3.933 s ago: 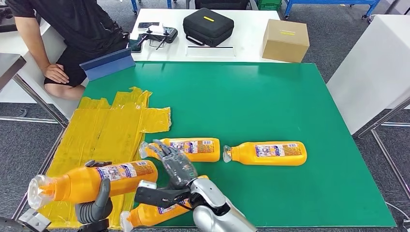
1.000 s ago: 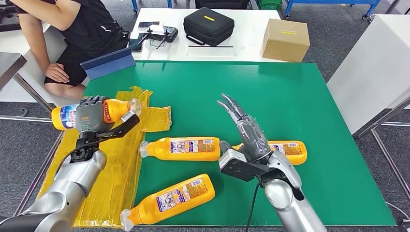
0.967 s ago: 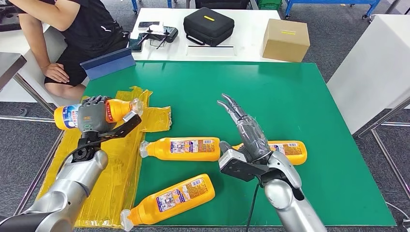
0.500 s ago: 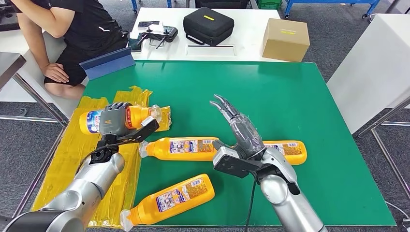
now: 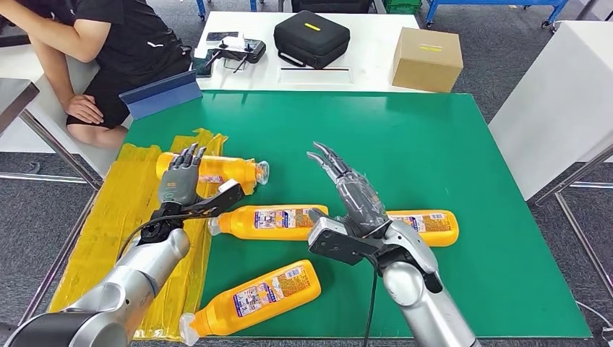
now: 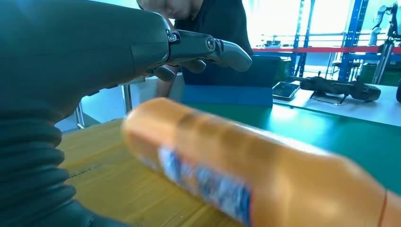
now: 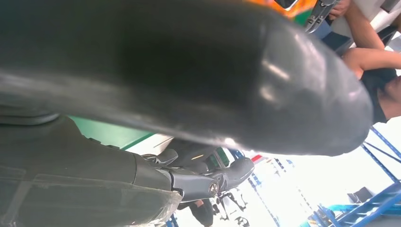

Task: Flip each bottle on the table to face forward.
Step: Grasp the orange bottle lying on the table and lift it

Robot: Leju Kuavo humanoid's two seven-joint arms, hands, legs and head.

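From the head camera you see the green table [image 5: 434,159] with four orange bottles lying on their sides. Your left hand [image 5: 181,184] is raised with its fingers spread and extended, holding nothing; the far-left bottle [image 5: 224,168] lies just beyond it on the yellow sheet [image 5: 130,210], cap pointing right, its middle partly hidden behind the fingers. The fingertips do not touch it. Your right hand [image 5: 347,191] stands over the table with its fingers straight and apart, also empty. The middle bottle [image 5: 275,220] lies just to the left of that hand's wrist, cap to the left, and the right bottle [image 5: 423,225] lies just behind the wrist, partly hidden by it. The near bottle [image 5: 253,295] lies slanted between your two forearms, cap toward the near edge, well apart from both hands. At the far left a seated person [image 5: 108,50] sits by a blue tablet [image 5: 160,95]. On the white table beyond are a black case [image 5: 311,37] and a cardboard box [image 5: 426,59].

On the left wrist camera the left hand [image 6: 142,47] arches over a blurred orange bottle [image 6: 265,175], with a clear gap between the fingers [image 6: 227,49] and the bottle, which rests on the yellow sheet [image 6: 108,184].

On the right wrist camera the right hand [image 7: 179,75] is close and dark, its fingers [image 7: 222,177] extended with nothing in them.
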